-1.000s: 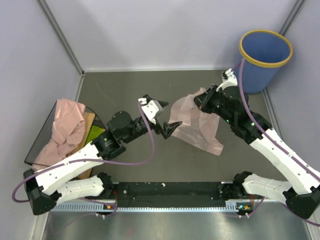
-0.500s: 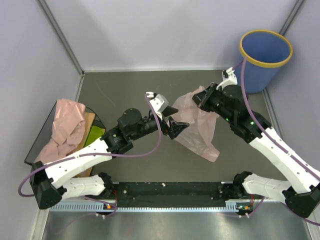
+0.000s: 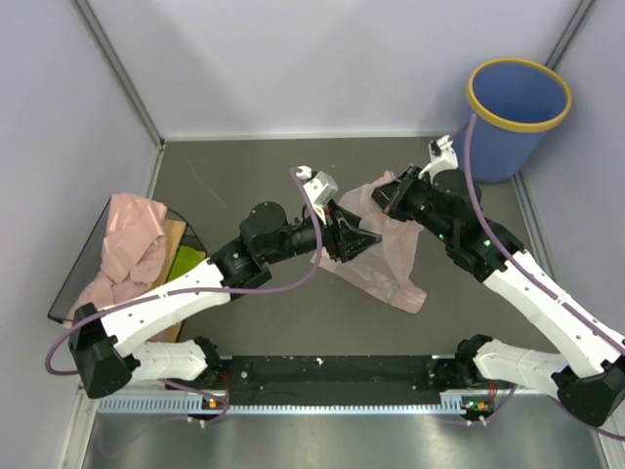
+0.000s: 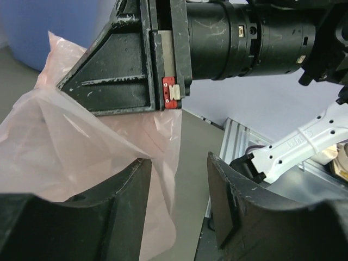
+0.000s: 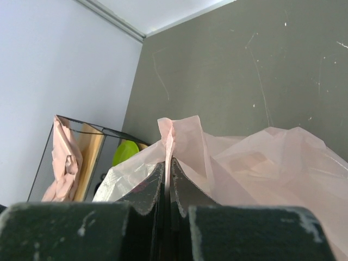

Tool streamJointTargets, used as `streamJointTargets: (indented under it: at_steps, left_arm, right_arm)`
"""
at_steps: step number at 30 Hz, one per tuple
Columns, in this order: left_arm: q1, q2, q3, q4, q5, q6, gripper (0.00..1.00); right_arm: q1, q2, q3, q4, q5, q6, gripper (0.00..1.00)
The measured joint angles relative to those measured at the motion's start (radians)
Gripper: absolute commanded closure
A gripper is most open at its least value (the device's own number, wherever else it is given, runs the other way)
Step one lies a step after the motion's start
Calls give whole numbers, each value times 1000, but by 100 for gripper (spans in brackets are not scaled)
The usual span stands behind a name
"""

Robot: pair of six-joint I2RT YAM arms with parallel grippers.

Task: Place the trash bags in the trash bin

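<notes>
A pale pink trash bag (image 3: 391, 259) hangs from my right gripper (image 3: 384, 196), which is shut on a fold at its top edge (image 5: 168, 163). The bag's lower part trails on the table. My left gripper (image 3: 359, 237) is open right beside the right one, and an edge of the bag (image 4: 81, 147) lies between its fingers (image 4: 109, 217) without being pinched. More pink trash bags (image 3: 125, 249) lie piled at the left. The blue trash bin (image 3: 518, 98) with its yellow rim stands in the back right corner.
The pile rests on a dark tray (image 3: 73, 283) with a wooden board and a green bowl (image 3: 186, 262) at the left wall. Pale walls close in the table at the back and both sides. A metal rail runs along the near edge.
My left arm has reached right and forward until its open gripper is at the hanging bag's edge. My right gripper has kept its hold and barely moved.
</notes>
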Motion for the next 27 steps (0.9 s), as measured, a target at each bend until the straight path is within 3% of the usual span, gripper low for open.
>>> streamJointTargets:
  at_steps: [3,7,8,9,10,11,13,14,18,20,22,23,25,27]
  left_arm:
    - [6,35,30,6,5,-33,57]
    - [34,73,45,-6,10,-92,56]
    - [45,81,45,-13,13,-109,60]
    - [55,89,45,-21,16,-124,69]
    - [62,93,45,-25,17,-135,95]
    - [71,98,45,-27,26,-149,100]
    - [100,100,45,-28,61,-178,100]
    - [113,99,45,-22,87,-185,100]
    - [214,72,44,-38,193,-177,100]
    - [304,41,44,-61,256,-146,100]
    - [389,10,47,-103,305,-101,100]
    - [437,-2,56,-139,332,-71,100]
    - [501,-10,82,-207,365,-21,100]
    - [548,-10,108,-277,396,29,100]
  right_arm:
    - [0,-1,-2,5,-8,0,100]
    - [0,-5,-2,18,-16,-1,100]
    - [0,-6,-2,22,-16,-2,100]
    - [0,-6,-2,25,-18,-2,100]
    - [0,-6,-2,27,-20,-2,100]
    - [0,-6,-2,27,-25,-2,100]
    - [0,-6,-2,27,-39,-7,93]
    - [-3,-8,-3,26,-57,-13,82]
    - [-100,-32,-9,24,-231,-48,68]
    - [-181,-46,-9,25,-338,-72,70]
    - [-270,-59,-9,24,-459,-106,82]
    - [-315,-62,-9,23,-517,-123,93]
    - [-380,-60,1,0,-614,-159,96]
    - [-434,-41,29,-44,-705,-200,90]
